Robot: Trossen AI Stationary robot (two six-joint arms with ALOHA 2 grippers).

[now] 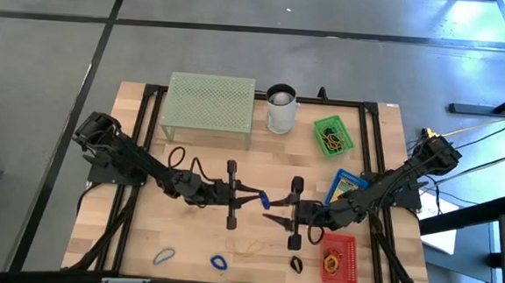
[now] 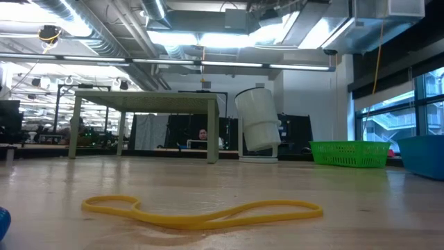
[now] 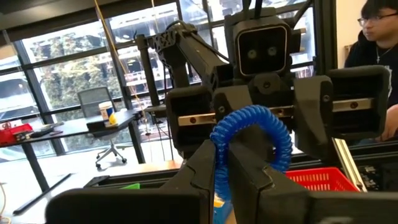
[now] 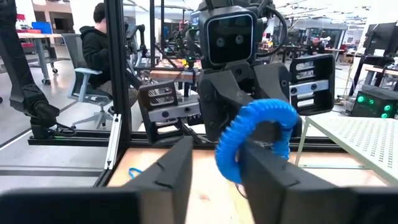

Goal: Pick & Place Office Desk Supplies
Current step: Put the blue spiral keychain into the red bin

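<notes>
The two arms meet over the middle of the worktop [image 1: 184, 251], in front of the pale green mesh stand [image 1: 211, 106]. A blue coiled band [image 1: 265, 200] hangs in the air between them. This looks like a hand-over from one arm to the other.

The left gripper [image 3: 231, 165] has its fingers pinched tight on the blue coiled band [image 3: 252, 140], and the loop sticks up above the tips. The right gripper [image 4: 214, 163] faces it, with its two fingers partly apart, one on each side of the same loop [image 4: 256, 138]. I cannot tell if the right fingers press on the band yet.

To do this step well, the right fingers should close on a free part of the loop, away from the left tips. The left fingers should let go only when the right grip is firm. The band is springy, so a slow pull is safer, or it may snap away.

The red basket [image 1: 338, 256] sits just beside the right arm, so it may be the drop spot.

More bands lie on the worktop in front of the arms: a yellow rubber band [image 2: 201, 210], a blue one [image 1: 219, 262] and a pale blue one [image 1: 165, 256].
</notes>
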